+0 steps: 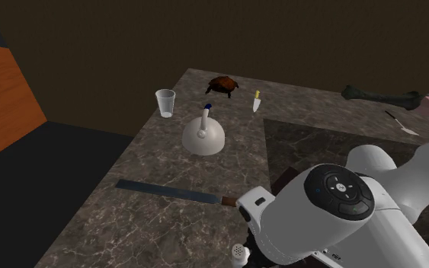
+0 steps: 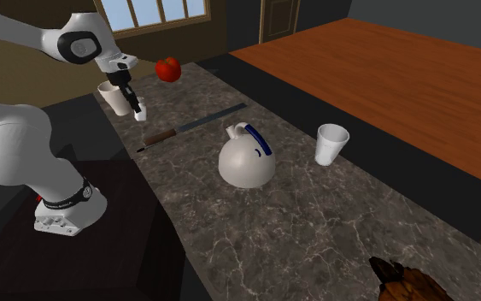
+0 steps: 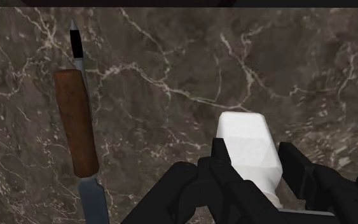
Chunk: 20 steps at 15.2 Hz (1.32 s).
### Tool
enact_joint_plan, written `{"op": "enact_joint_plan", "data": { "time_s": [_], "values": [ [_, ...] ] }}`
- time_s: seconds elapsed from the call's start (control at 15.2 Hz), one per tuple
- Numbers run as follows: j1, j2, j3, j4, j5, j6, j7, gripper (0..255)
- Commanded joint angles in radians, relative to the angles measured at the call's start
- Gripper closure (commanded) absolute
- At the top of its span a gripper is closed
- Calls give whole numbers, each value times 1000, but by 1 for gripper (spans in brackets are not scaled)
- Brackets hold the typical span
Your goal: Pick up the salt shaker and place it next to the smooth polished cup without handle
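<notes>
Marble counter (image 3: 171, 63) lies under me; my pincer (image 3: 254, 153) clasps the white shaker (image 3: 244, 133) between 2 fingers (image 3: 225, 175), near the knife (image 3: 77, 127), by its handle.

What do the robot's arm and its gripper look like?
The arm has smooth, rounded white shells with dark joints. One link carries a round dark grey panel with buttons. A black band with small white lettering circles the arm near its base. The gripper is all black, with two blocky, angular fingers.

White salt shaker (image 3: 247, 149) near white cup (image 2: 113, 97)
</notes>
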Motion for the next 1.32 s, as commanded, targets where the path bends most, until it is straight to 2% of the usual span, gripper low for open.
{"op": "enact_joint_plan", "data": {
  "time_s": [0.0, 0.46, 0.53, 0.86, 1.12, 1.25],
  "values": [
    [-4, 14, 14, -14, 5, 29, 2, 255],
    [-4, 14, 14, -14, 5, 29, 2, 255],
    [-4, 14, 14, -14, 5, 29, 2, 0],
    [-4, 14, 14, -14, 5, 29, 2, 0],
    [31, -76, -66, 57, -15, -134, -3, 0],
    [32, -76, -66, 57, -15, -134, -3, 0]
  ]
}}
